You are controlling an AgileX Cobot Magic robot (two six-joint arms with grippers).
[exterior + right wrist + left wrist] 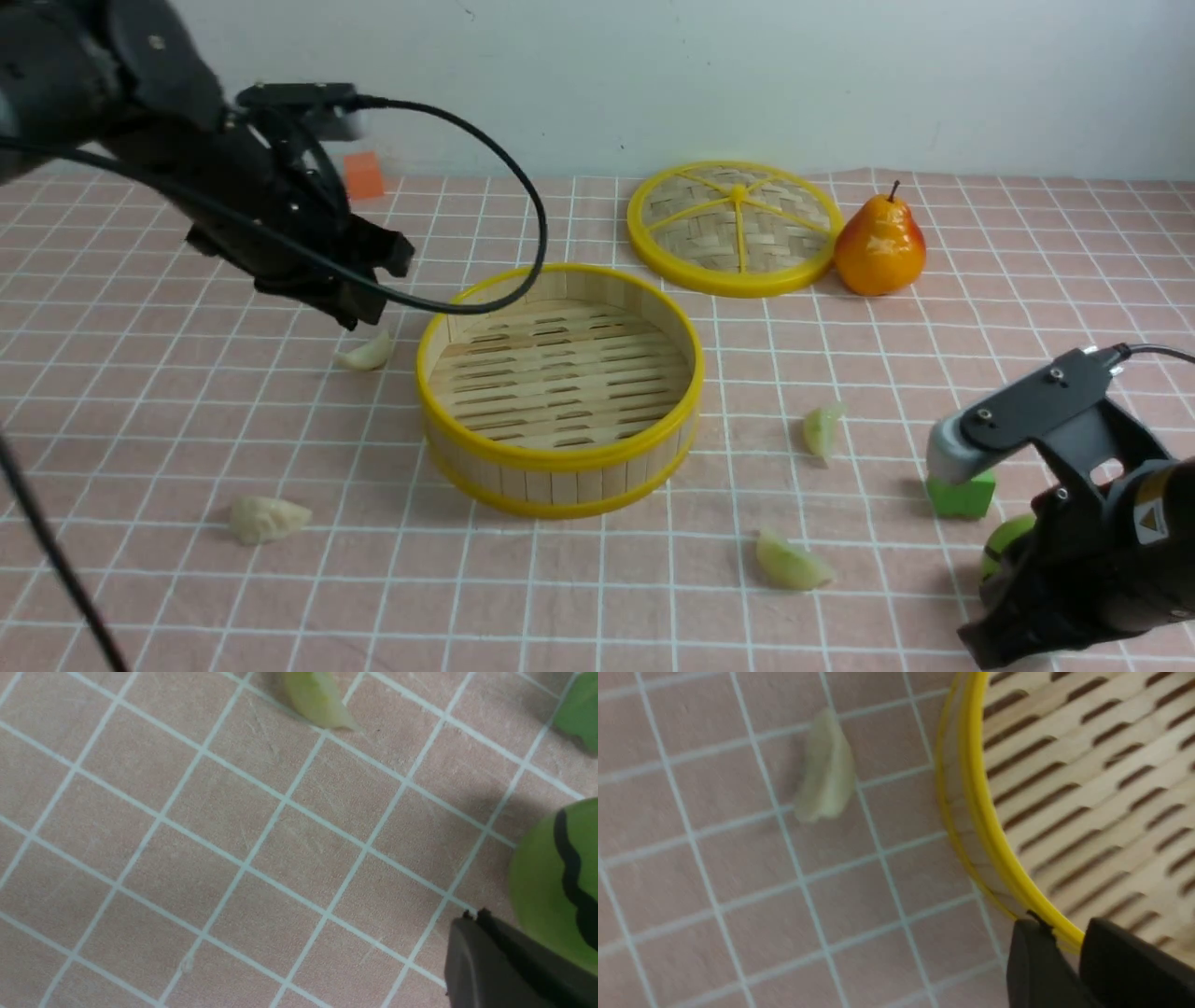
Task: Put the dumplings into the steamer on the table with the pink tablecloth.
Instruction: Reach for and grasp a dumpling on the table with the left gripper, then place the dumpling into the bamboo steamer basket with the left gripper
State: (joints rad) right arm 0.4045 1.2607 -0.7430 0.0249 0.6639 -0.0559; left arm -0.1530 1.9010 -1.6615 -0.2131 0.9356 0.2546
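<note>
Steamer (pixel 558 459) upright mid-worktop (pixel 597 616) on the pink tablecloth (pixel 140 392). Its slatted floor shows bare from wall to wall.

All four dumplings lie outside it on the cloth:
- Cream dumpling (pixel 367 354) just beside the steamer's left rim, not touching it.
- Second cream dumpling (pixel 266 518) further left and nearer the robot.
- Green dumpling (pixel 822 427) to the steamer's right.
- Second green dumpling (pixel 792 563) nearer the robot, front right.

Lid (pixel 735 227) flat behind the steamer. Pear (pixel 879 245) at the lid's right edge; cannot tell whether they touch.

Left gripper (pixel 1066 933) hangs above the cloth by the steamer's left rim, near the first cream dumpling. Its fingers (pixel 1036 961) are drawn close with a sliver between, holding nothing.

Right gripper (pixel 474 917) low at near right, beside a green striped ball (pixel 556 882) and a green cube (pixel 962 495). Its fingers (pixel 490 961) are pressed together, empty.
</note>
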